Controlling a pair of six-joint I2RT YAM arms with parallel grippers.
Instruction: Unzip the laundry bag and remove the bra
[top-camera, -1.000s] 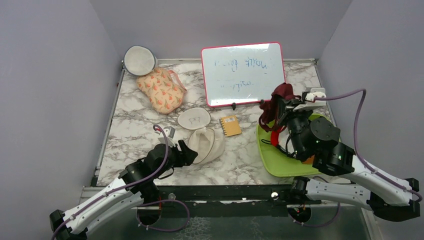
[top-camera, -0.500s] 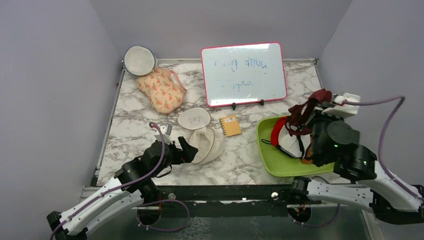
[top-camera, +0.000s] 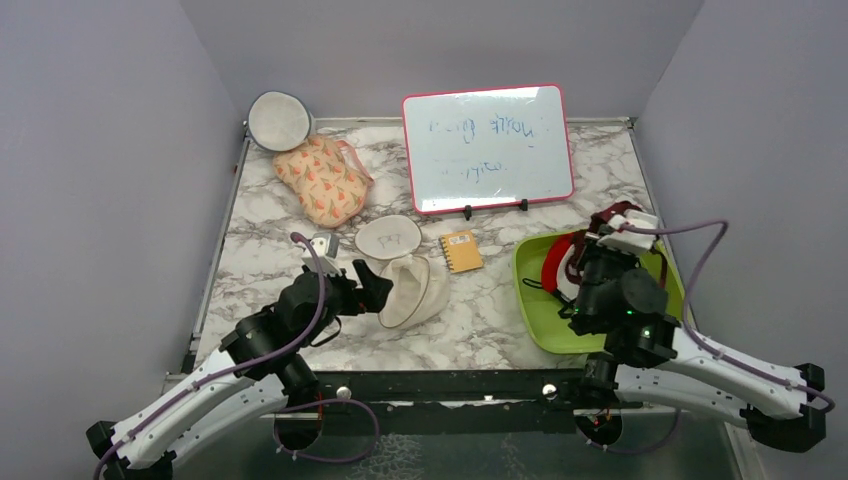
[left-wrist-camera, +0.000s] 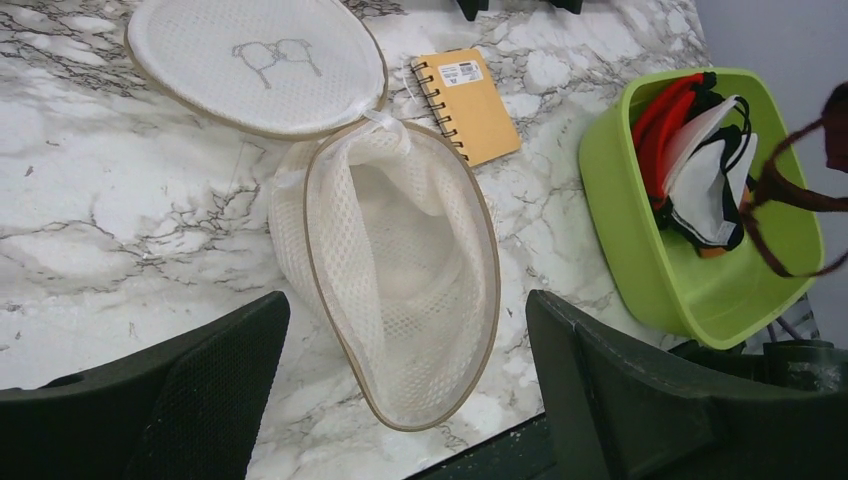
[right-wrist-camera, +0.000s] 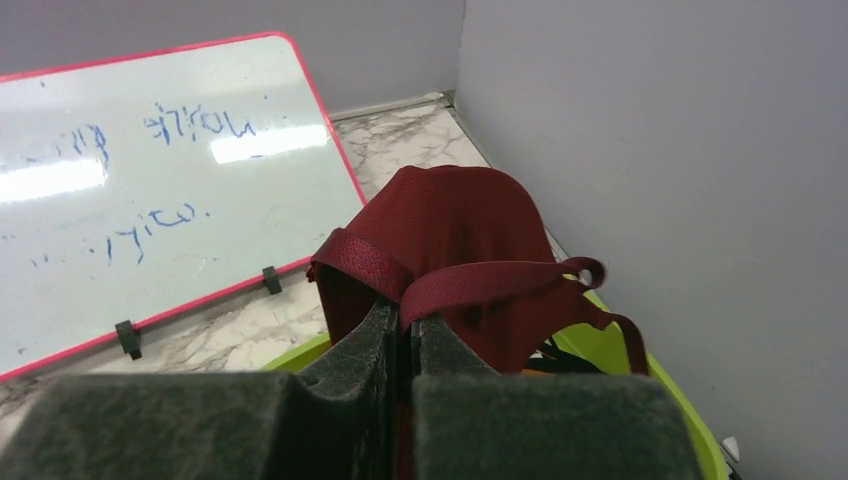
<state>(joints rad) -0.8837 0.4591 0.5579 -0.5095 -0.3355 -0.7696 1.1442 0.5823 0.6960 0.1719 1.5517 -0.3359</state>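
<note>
Right wrist: right gripper pinched bra over tray.
Left gripper gaped beside bag; strap might snag on release.

The whiteboard runs off the left edge of the right wrist view, its blue scrawl unreadable. The right claw hides the lower part of the maroon bra.

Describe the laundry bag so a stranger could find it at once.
From the pink-framed whiteboard at the back of the table, come forward to the orange notepad; the laundry bag lies left of it. Unlike the peach floral pouch and grey-rimmed disc further back, it is white mesh, unzipped, with a squiggle on its flap.
</note>
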